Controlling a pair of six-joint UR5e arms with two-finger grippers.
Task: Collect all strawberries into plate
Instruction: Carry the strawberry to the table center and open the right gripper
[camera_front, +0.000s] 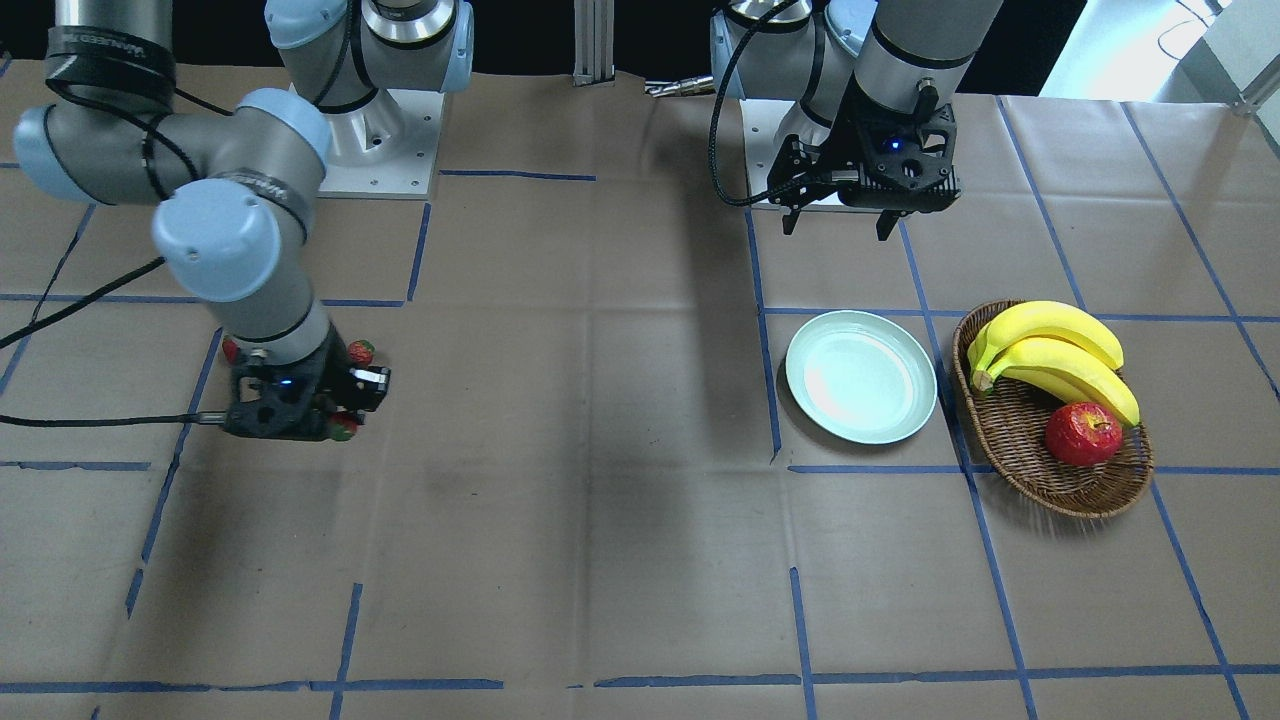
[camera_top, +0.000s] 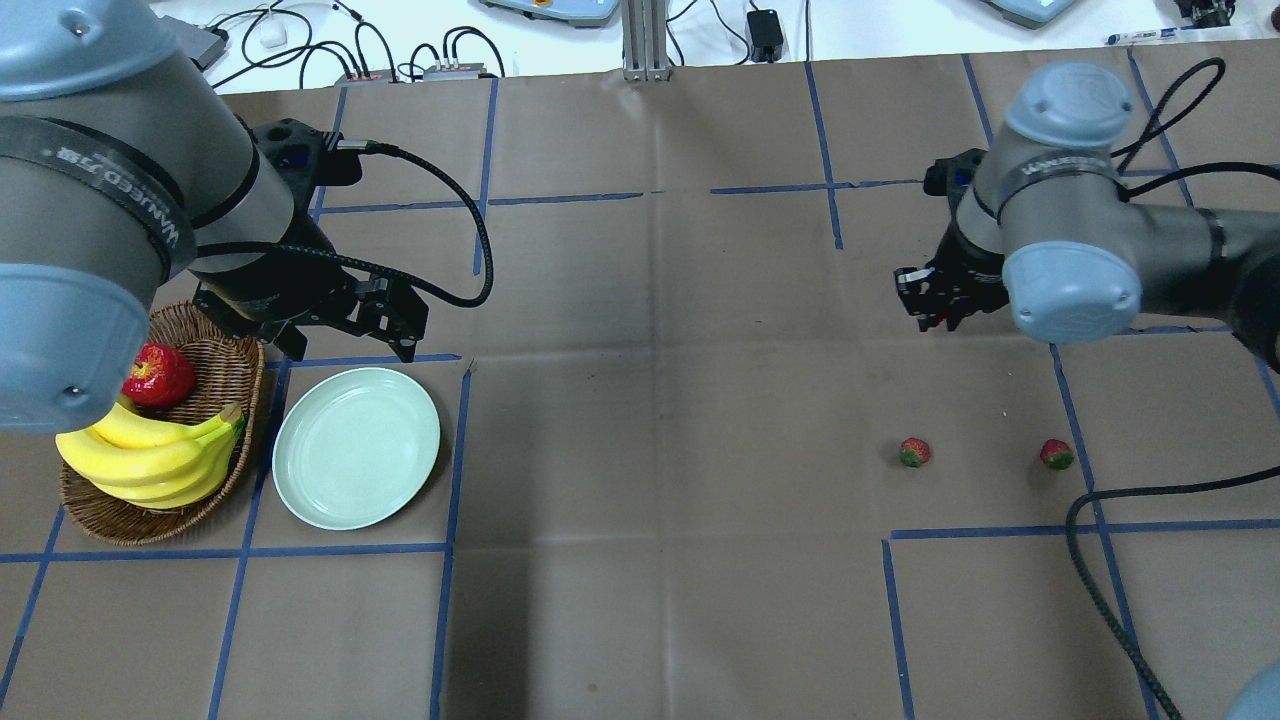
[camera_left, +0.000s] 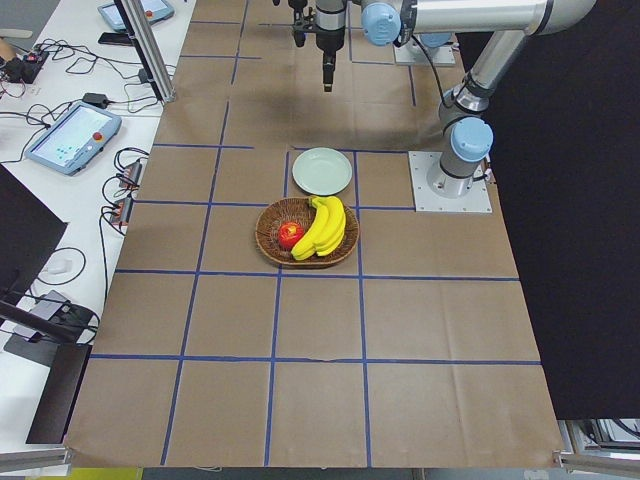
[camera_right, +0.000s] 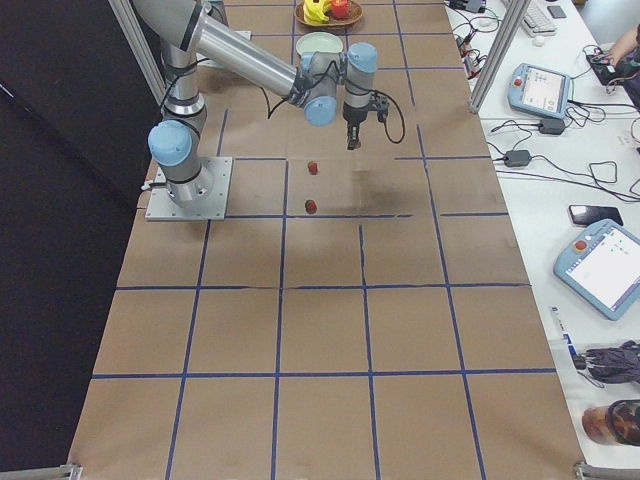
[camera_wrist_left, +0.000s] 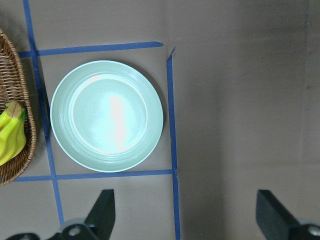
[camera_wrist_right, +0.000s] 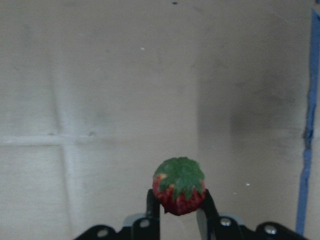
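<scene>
My right gripper (camera_wrist_right: 177, 207) is shut on a small red strawberry (camera_wrist_right: 179, 186) with a green top and holds it above the brown paper; it also shows in the overhead view (camera_top: 935, 305). Two more strawberries (camera_top: 914, 452) (camera_top: 1056, 454) lie on the table closer to the robot than that gripper. The mint-green plate (camera_top: 356, 446) sits far across the table and holds nothing. My left gripper (camera_wrist_left: 187, 220) hangs open and empty above the plate's robot-side edge, with the plate (camera_wrist_left: 106, 116) in its view.
A brown wicker basket (camera_front: 1050, 478) stands right beside the plate, holding a bunch of bananas (camera_front: 1055, 352) and a red apple (camera_front: 1083, 433). Blue tape lines grid the brown paper table cover. A black cable (camera_top: 1100, 560) trails near the right arm.
</scene>
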